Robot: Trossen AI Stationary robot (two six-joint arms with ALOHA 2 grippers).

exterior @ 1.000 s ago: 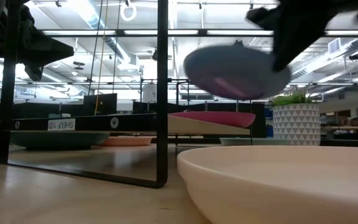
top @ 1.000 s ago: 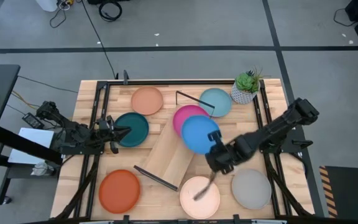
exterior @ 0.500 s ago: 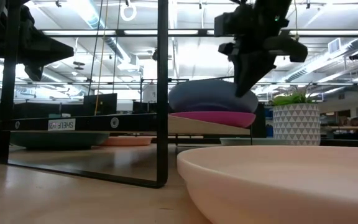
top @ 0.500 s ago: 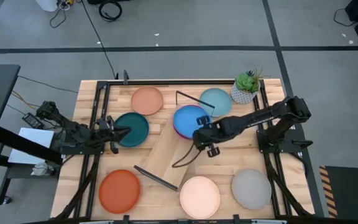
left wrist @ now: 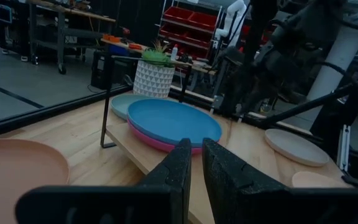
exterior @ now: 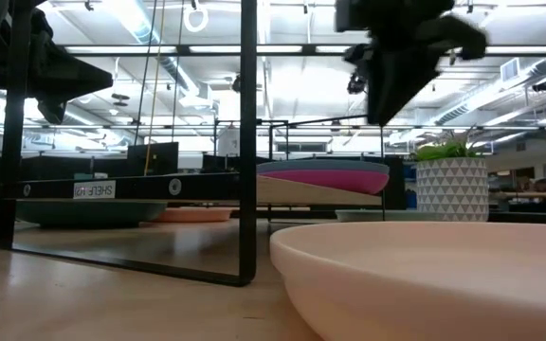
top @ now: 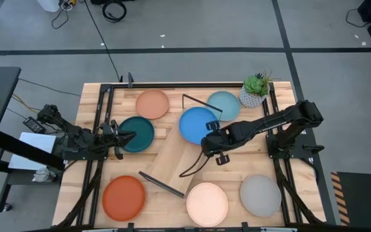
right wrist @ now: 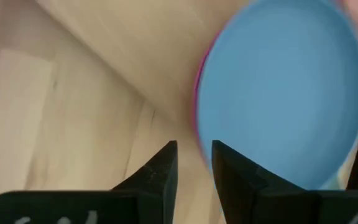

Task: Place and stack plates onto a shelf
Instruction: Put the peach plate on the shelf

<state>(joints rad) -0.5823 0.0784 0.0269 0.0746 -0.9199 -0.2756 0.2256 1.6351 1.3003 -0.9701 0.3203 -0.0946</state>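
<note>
The bright blue plate [top: 197, 124] lies flat on the magenta plate [exterior: 335, 178], which rests on the far end of the light-wood shelf [top: 172, 161]. My right gripper [top: 211, 147] hovers open just above and beside the blue plate's [right wrist: 278, 93] near rim, with bare wood showing between its fingers [right wrist: 194, 149]. My left gripper [top: 129, 136] waits shut, raised over the dark teal plate [top: 139, 132] at the table's left. On the tabletop lie the salmon [top: 152, 104], light blue [top: 225, 105], orange [top: 123, 197], cream [top: 207, 203] and grey [top: 260, 195] plates.
A white potted plant [top: 255, 91] stands at the far right corner, beside the light blue plate. The shelf's black end brackets [exterior: 246, 142] rise at both its ends. Black frame rails run along the table's left and right sides.
My right gripper carried the bright blue plate, tilted and lifted clear, from above the magenta plate's near edge toward the far left. It set the plate down flat on the magenta plate, let it go, and rose clear of it.
</note>
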